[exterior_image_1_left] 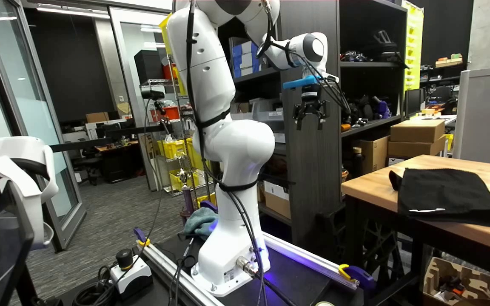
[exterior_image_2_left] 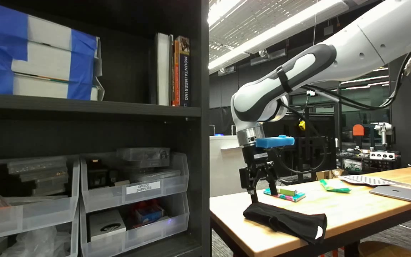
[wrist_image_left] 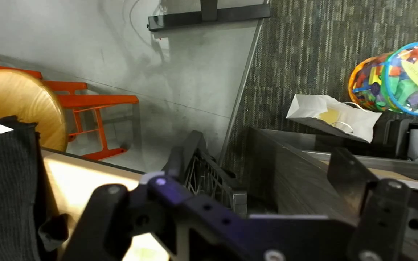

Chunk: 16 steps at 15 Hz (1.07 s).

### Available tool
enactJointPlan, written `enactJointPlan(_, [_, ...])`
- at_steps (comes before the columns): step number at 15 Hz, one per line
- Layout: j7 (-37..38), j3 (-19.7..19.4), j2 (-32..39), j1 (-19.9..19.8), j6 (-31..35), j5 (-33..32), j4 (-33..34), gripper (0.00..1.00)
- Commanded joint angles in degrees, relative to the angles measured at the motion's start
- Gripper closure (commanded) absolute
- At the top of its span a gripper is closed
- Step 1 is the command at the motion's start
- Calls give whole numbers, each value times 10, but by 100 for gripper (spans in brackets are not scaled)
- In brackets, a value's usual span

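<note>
Folded black cloth (exterior_image_2_left: 287, 219): on pale rectangular wooden desk (exterior_image_2_left: 348, 210); probably soft, light; pinch edge
Jaws: spread wide, empty

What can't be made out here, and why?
Black cloth: cut off by the wrist view's left edge.
Tabletop beneath it: hidden by the cloth in every view.
Arm's elbow: cut off by the top edge in an exterior view.
Contents of the cardboard box: too small in an exterior view.

We see a glass door (exterior_image_1_left: 17, 68), grey carpet (exterior_image_1_left: 126, 204), dark shelving (exterior_image_1_left: 311, 178) and a wooden-topped table (exterior_image_1_left: 374, 176); in an exterior view, long ceiling lights (exterior_image_2_left: 280, 30) shine overhead.
</note>
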Motion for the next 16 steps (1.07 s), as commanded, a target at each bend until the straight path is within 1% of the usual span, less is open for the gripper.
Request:
enactJointPlan(1, [6, -3, 18, -5, 8, -6, 13, 0])
enactJointPlan(11, [8, -26, 70, -26, 80, -15, 47, 0])
enactJointPlan(16, [20, -32, 86, -36, 117, -46, 43, 0])
